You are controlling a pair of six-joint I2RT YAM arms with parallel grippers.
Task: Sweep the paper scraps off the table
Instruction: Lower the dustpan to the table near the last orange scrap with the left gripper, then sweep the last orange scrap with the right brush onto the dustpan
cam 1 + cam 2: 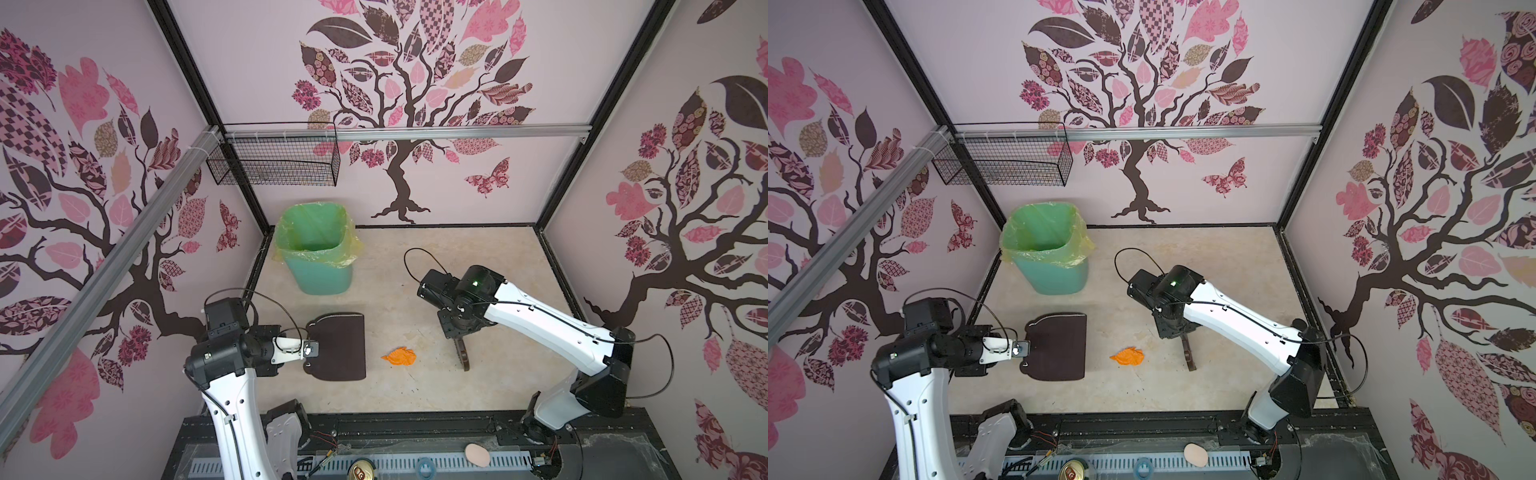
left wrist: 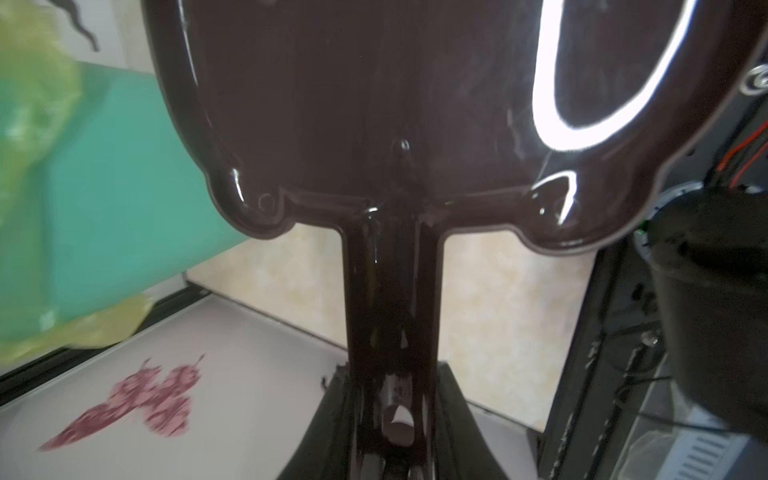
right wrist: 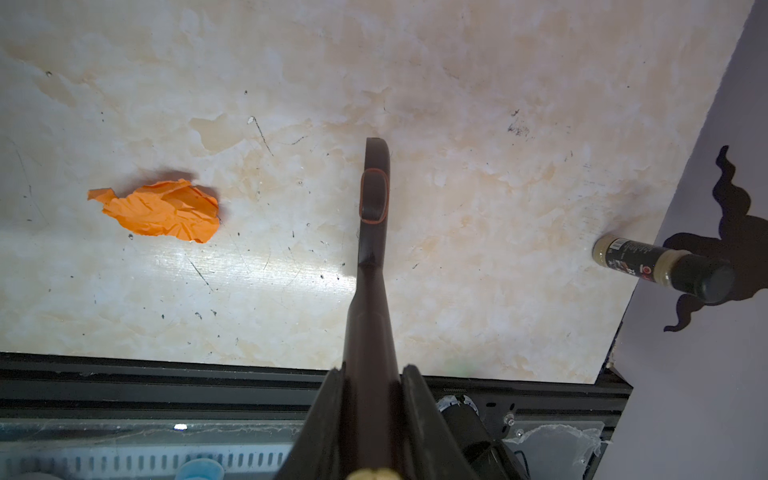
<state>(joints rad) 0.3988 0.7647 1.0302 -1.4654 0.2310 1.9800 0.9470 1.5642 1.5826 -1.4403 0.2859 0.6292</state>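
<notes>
One crumpled orange paper scrap (image 1: 400,356) (image 1: 1128,356) (image 3: 160,210) lies on the beige table (image 1: 415,291), between the dustpan and the brush. My left gripper (image 1: 311,349) (image 1: 1019,350) (image 2: 390,374) is shut on the handle of the dark brown dustpan (image 1: 338,347) (image 1: 1059,347) (image 2: 374,104), whose straight edge faces the scrap. My right gripper (image 1: 459,338) (image 1: 1183,336) (image 3: 372,372) is shut on a brown brush (image 1: 464,357) (image 1: 1190,359) (image 3: 372,232). Its handle tip points at the table's front, right of the scrap. No other paper scraps show.
A green bin with a yellowish liner (image 1: 318,253) (image 1: 1046,249) (image 2: 104,166) stands at the back left, behind the dustpan. A spice bottle (image 3: 660,268) stands by the right wall. A wire basket (image 1: 274,160) hangs on the back wall. A black rail (image 1: 415,428) borders the front.
</notes>
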